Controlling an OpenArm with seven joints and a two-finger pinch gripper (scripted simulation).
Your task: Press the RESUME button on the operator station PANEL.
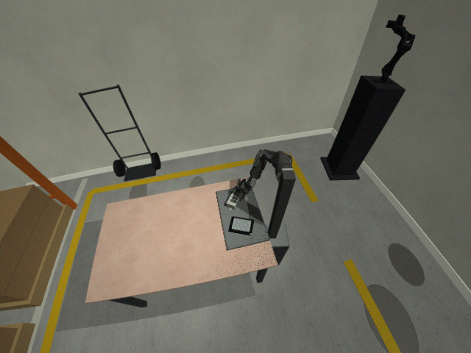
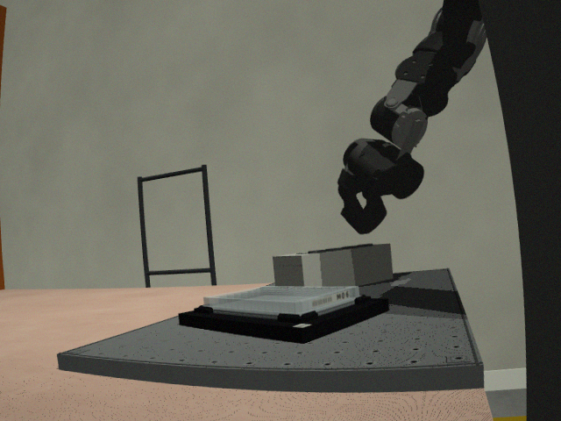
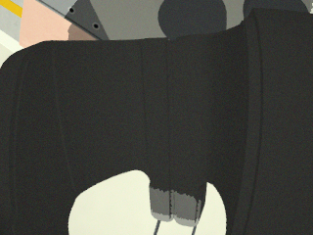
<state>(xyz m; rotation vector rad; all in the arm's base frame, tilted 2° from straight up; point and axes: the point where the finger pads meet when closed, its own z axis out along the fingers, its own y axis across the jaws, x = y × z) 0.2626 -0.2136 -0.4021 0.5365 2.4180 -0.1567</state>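
matte black gripper point(image 2: 362, 222) pinched, boxy grey panel point(image 2: 332, 265)

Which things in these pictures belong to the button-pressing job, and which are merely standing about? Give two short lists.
Job: PANEL; shut, empty gripper above it; plate M06 on nest N1, to leave alone.

Standing about: hand truck; cardboard boxes; black pedestal.

A pale pink counter point(image 1: 160, 243) stands on a grey floor point(image 1: 323, 296). A dark grey perforated base plate point(image 2: 408, 335) lies flat on the counter's corner nearest the arm's column, one edge reaching just past the counter's rim.
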